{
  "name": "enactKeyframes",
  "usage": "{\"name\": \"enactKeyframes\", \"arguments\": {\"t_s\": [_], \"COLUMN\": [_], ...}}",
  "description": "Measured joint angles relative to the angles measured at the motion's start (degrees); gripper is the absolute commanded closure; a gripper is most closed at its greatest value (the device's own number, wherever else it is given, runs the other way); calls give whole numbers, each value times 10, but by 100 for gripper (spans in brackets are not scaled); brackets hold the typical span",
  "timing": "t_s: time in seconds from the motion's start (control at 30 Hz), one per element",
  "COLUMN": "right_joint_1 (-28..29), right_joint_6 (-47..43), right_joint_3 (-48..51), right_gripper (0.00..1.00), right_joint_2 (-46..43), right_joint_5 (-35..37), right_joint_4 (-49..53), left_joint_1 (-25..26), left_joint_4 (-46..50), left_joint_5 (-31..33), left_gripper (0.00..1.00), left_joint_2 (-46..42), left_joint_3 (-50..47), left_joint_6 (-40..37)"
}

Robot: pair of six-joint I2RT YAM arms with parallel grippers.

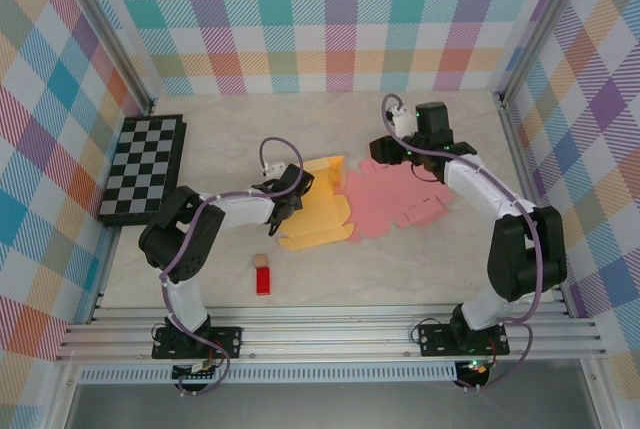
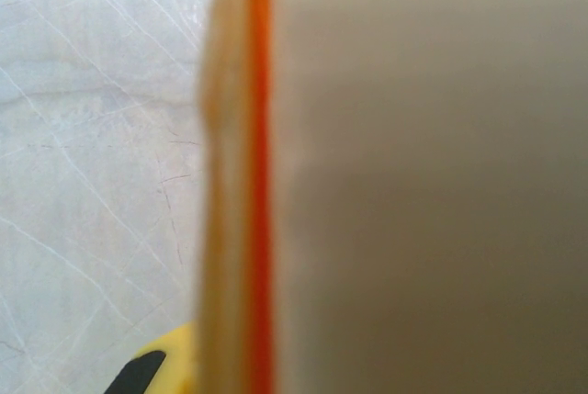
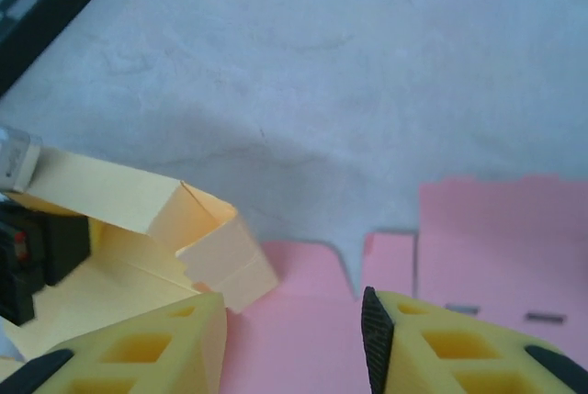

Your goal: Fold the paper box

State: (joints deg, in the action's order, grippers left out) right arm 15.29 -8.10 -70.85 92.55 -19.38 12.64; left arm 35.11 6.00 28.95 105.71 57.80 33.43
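Nearest the arm bases, a small red block (image 1: 263, 281) and a small tan cube (image 1: 260, 261) are seen together on the pale marbled surface (image 1: 400, 269), well apart from both sets of fingers.

Beyond them, near the middle of the surface, lies the partly folded yellow paper box (image 1: 322, 217). Its long axis runs roughly from near to far, and a raised wall is seen at its far end. The left arm's fingers (image 1: 292, 194) are set against the box's left edge. In the left wrist view the paper's edge (image 2: 234, 183) stands upright just beside the one visible yellow finger (image 2: 161, 366). The rest is blurred, so whether the paper is clamped cannot be told.

A flat pink paper cutout (image 1: 400, 197) is spread to the right of the box, touching its right edge, with its long axis running left to right and rising toward the far right.

The right arm's fingers (image 3: 441, 348) are held wide apart above the cutout's far left part, gripping nothing. The box's folded corner (image 3: 216, 252) lies just ahead of them to the left.

A black-and-white checkered board (image 1: 145, 169) rests at the far left.
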Motion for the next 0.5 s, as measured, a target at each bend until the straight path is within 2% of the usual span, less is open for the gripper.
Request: {"name": "enactKeyframes", "arguments": {"t_s": [0.13,0.23,0.5], "right_joint_1": [-6,-5,-4], "right_joint_6": [-209,-325,-485], "right_joint_3": [-45,-67,-188], "right_gripper": [51,51,50], "right_joint_2": [50,99,221], "right_joint_5": [-72,-110,-145], "right_joint_4": [44,84,189], "left_joint_1": [0,0,0], "left_joint_4": [-17,-26,-52], "left_joint_5": [-3,-4,-18], "left_gripper": [100,100,100], "left_joint_2": [0,-2,-11], "left_joint_3": [-7,-12,-30], "left_joint_6": [-4,-9,-24]}}
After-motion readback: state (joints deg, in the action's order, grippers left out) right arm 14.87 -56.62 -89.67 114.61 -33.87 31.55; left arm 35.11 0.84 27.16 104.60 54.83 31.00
